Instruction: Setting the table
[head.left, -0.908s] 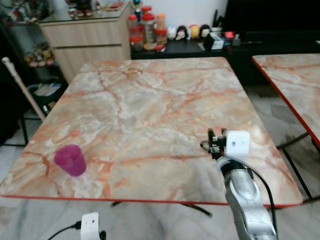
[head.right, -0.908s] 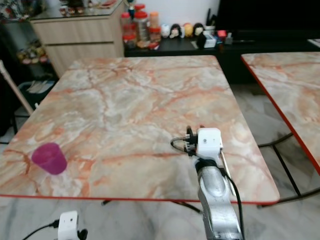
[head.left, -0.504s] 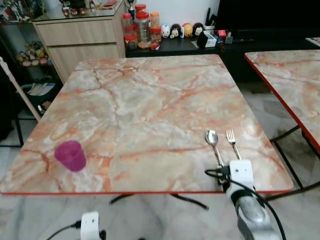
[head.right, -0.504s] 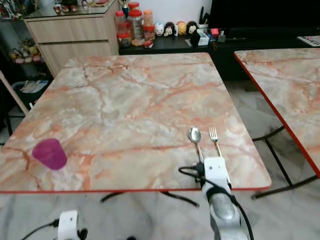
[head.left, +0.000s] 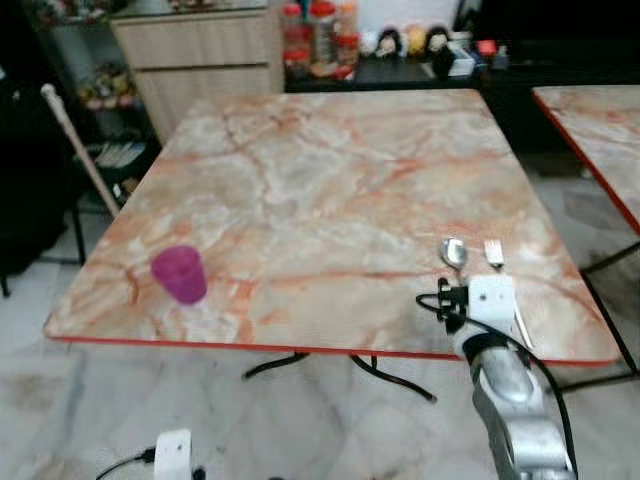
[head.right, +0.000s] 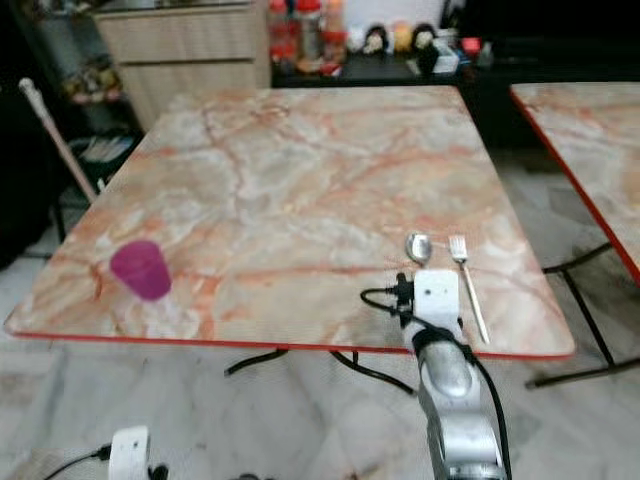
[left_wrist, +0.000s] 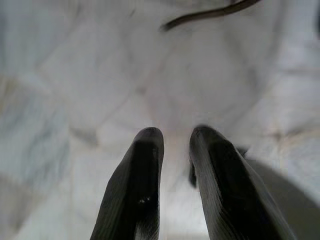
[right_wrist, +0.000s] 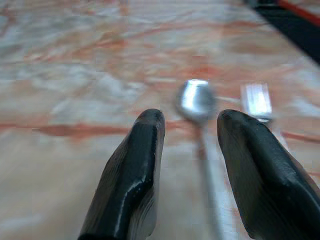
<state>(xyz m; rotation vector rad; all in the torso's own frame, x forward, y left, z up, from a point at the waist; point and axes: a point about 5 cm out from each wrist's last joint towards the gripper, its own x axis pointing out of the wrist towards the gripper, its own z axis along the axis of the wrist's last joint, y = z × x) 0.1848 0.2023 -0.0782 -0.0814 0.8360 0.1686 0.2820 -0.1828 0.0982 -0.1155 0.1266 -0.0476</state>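
While my right arm reaches over the near edge of the table (head.left: 300, 190), my right jaws (right_wrist: 192, 165) are parted with nothing between them, hovering low just short of the spoon (head.right: 417, 247) and fork (head.right: 467, 280). Spoon and fork lie flat side by side near the table's near right corner, spoon on the left, fork on the right, handles toward me, close together but not touching as far as I can tell. In the right wrist view the spoon (right_wrist: 196, 100) bowl sits in line with the gap between my fingers (right_wrist: 135, 170), fork (right_wrist: 257, 100) tines off to one side, both blurred. Purple cup (head.left: 180, 274) stands upright near the near left corner, well apart from the cutlery. My left jaws (left_wrist: 172, 170) hang low over the pale floor (left_wrist: 75, 75), slightly parted, holding nothing; a dark table leg rests on the floor beyond them. Second table (head.right: 590, 130) stands to the right; cabinet (head.left: 200, 50) and jars (head.left: 320, 25) behind the far edge
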